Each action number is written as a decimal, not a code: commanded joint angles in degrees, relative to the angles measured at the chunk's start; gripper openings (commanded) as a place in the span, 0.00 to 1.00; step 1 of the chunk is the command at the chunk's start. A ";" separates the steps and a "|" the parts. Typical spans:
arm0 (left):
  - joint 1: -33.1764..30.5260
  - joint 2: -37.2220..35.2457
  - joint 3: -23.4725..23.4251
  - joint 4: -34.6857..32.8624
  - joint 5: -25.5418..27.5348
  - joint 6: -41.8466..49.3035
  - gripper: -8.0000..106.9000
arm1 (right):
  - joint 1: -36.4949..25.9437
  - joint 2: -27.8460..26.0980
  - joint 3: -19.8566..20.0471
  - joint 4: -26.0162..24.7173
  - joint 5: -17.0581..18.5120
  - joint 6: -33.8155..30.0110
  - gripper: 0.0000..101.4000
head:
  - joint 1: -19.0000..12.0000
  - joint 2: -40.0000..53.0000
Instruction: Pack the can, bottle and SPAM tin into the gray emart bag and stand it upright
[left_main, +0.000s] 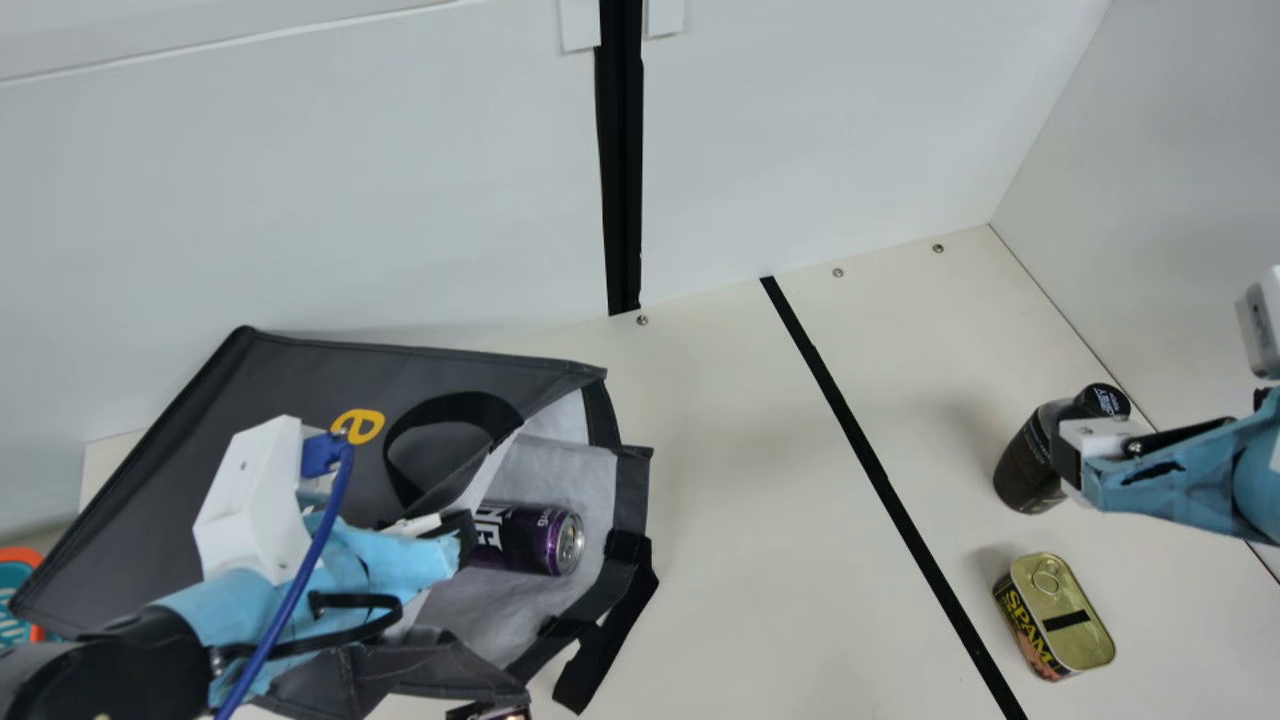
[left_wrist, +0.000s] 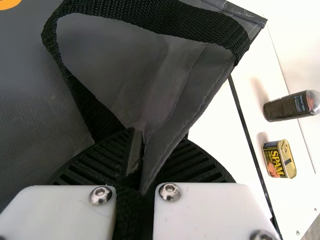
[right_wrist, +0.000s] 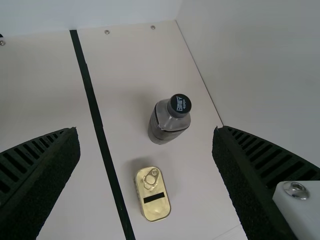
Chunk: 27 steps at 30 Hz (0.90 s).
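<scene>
Gray bag edge (left_wrist: 167, 135) between closed jaws

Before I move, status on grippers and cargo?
Left gripper shut on gray bag; right gripper open. Can lying inside; bottle, SPAM tin outside. Possible snag: black handle.

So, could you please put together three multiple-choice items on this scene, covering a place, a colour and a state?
1. Where is the purple can?
A. Standing beside the bottle
B. Lying in the open gray bag
C. On top of the bottle

2. What colour is the top of the SPAM tin?
A. Gold
B. Red
C. Blue

3. How are the fingers of the right gripper set?
A. Shut on the bottle's cap
B. Shut on nothing
C. Spread wide apart

Right letters:
1. B: the main view shows it on its side against the bag's pale lining.
2. A: its top looks gold in the main and right wrist views.
3. C: the right wrist view has a broad gap between them.
</scene>
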 joint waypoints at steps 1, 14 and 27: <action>0.00 0.00 0.00 0.00 0.00 0.00 0.00 | -0.54 0.66 -0.25 0.06 -0.01 -0.55 0.94 | -1.30 -0.14; 0.00 0.00 0.00 0.00 0.00 0.00 0.00 | -4.63 6.07 -2.33 1.37 -0.01 -3.85 0.94 | -1.30 -0.14; 0.00 0.00 0.00 0.00 0.00 0.00 0.00 | -5.84 11.83 -4.40 1.36 -0.01 -4.25 0.94 | -1.30 -0.14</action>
